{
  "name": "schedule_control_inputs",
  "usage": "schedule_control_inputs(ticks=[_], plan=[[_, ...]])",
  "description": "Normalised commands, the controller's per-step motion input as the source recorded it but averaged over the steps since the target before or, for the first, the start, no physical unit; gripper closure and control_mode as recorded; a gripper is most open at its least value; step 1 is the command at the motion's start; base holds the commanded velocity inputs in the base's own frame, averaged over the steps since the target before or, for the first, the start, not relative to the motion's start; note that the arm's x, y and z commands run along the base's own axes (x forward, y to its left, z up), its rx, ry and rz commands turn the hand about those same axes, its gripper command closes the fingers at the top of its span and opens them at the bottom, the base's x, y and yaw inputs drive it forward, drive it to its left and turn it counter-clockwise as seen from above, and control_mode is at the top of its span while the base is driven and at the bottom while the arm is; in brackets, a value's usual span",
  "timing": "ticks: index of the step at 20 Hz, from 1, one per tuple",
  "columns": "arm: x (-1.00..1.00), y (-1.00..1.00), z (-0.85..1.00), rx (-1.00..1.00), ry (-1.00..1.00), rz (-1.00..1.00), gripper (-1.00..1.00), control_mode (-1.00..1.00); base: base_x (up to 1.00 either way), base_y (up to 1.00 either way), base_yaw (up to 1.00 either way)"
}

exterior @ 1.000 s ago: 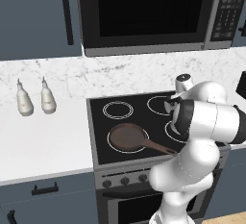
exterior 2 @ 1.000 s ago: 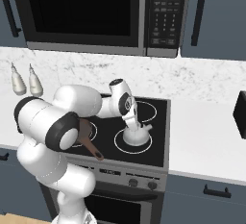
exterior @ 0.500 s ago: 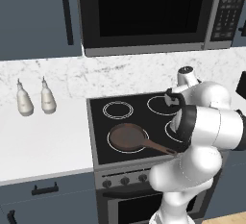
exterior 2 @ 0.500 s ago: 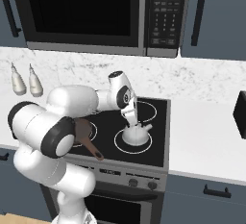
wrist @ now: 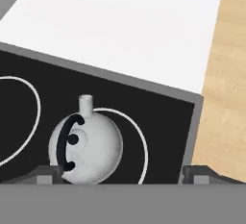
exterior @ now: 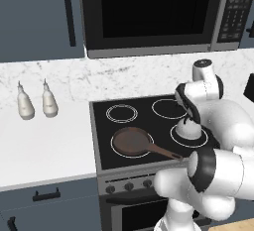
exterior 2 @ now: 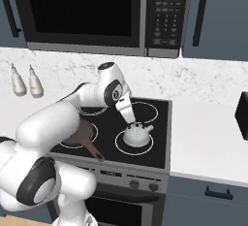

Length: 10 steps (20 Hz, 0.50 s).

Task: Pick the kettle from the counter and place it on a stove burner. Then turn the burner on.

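A small squat silvery-white dome-shaped kettle (exterior 2: pixel 136 135) with a black arched handle and a short spout stands upright on the black glass stove top, inside the wide thin white circle of the stove burner (exterior 2: pixel 134 144) at the stove's front right corner. Its spout points toward the right edge of the stove. Seen from the hand camera, the kettle (wrist: pixel 86 144) sits toward one side of the ring (wrist: pixel 140 141), with bare black glass between it and the far arc of the circle.

The robot's pincer (exterior 2: pixel 131 119) hangs just above the kettle's handle, its two dark fingers spread wide apart and pinching nothing. From the left side, the pincer (exterior: pixel 191 119) appears directly over the kettle (exterior: pixel 189 131), partly hidden by the white arm.

A brown round frying pan (exterior: pixel 131 142) with a long handle lies on the front left burner. Two pale slim-necked bottles (exterior: pixel 33 101) stand side by side on the plain white countertop, near its back edge, well apart from the stove. A dark microwave (exterior: pixel 158 12) hangs above the stove.
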Motion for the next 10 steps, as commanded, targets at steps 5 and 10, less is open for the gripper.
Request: schedule_control_inputs(ticks=[5, 10], plan=[[-0.90, 0.50, 0.25, -0.02, -0.22, 0.33, -1.00, -1.00, 0.00, 0.00, 0.00], [-0.48, 0.50, 0.11, 0.00, -0.42, 0.19, -1.00, -1.00, 0.00, 0.00, 0.00]])
